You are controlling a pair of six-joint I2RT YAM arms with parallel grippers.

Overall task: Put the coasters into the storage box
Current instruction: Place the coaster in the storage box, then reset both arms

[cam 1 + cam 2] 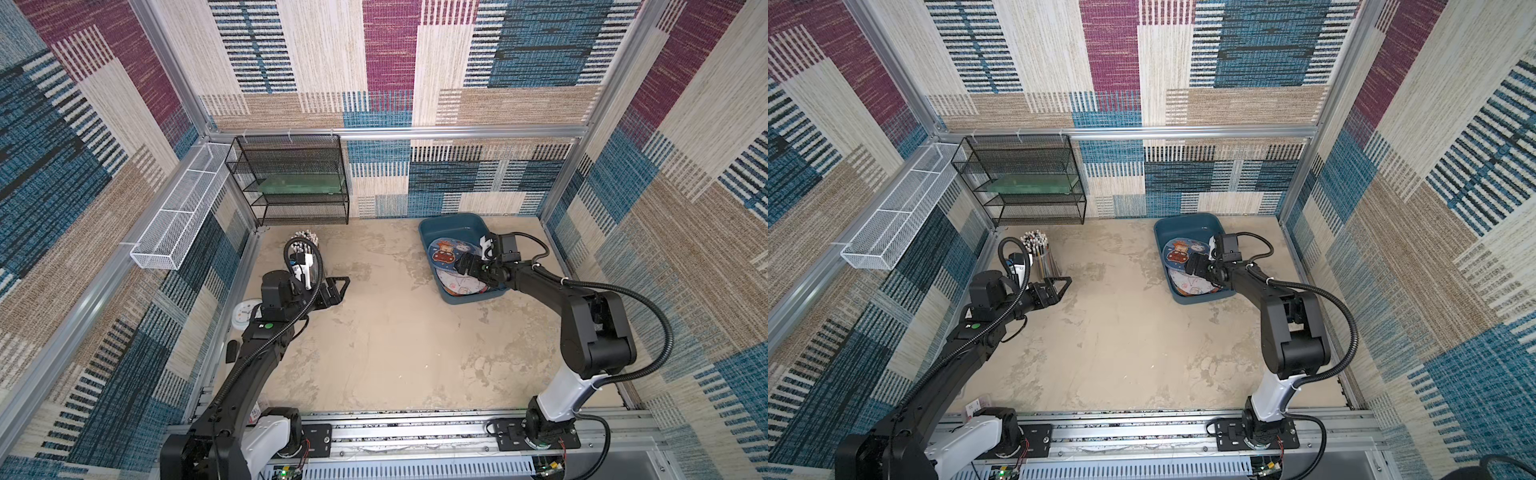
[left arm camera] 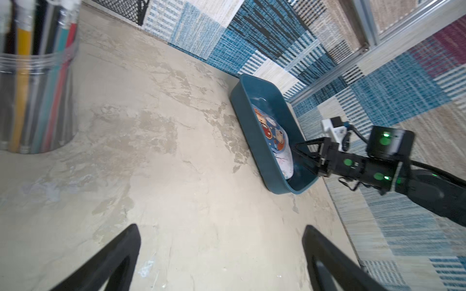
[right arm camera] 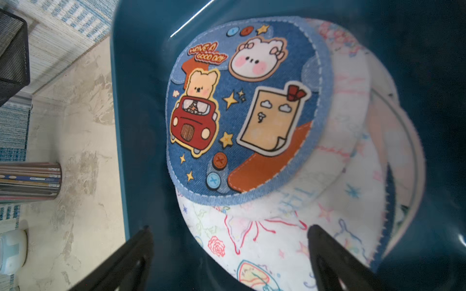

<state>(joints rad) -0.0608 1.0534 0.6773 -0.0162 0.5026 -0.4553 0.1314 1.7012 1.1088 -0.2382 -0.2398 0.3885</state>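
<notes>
- Right end effector (image 3: 230, 254): jaws spread wide, nothing between them; it hangs over the near part of the storage box (image 1: 453, 226), above the stacked coasters (image 3: 277, 226).
- Coasters: all those in view lie inside the storage box in an overlapping pile; the top one is the dark blue coaster (image 3: 242, 108) printed with a bear in a red car, a white animal face and a paper sheet, resting on pale coasters with flower and star drawings.
- Storage box: dark teal tray on the bench (image 1: 395, 332), far right part, near the back wall.
- Left end effector (image 1: 338, 286): jaws wide apart, empty, above bare bench at the left side.
- Surroundings: pencil cup (image 1: 1038, 249) and white clock (image 1: 245, 313) near the left arm; black mesh rack (image 1: 291, 178) and white mesh basket (image 1: 183, 208) at the far left.
</notes>
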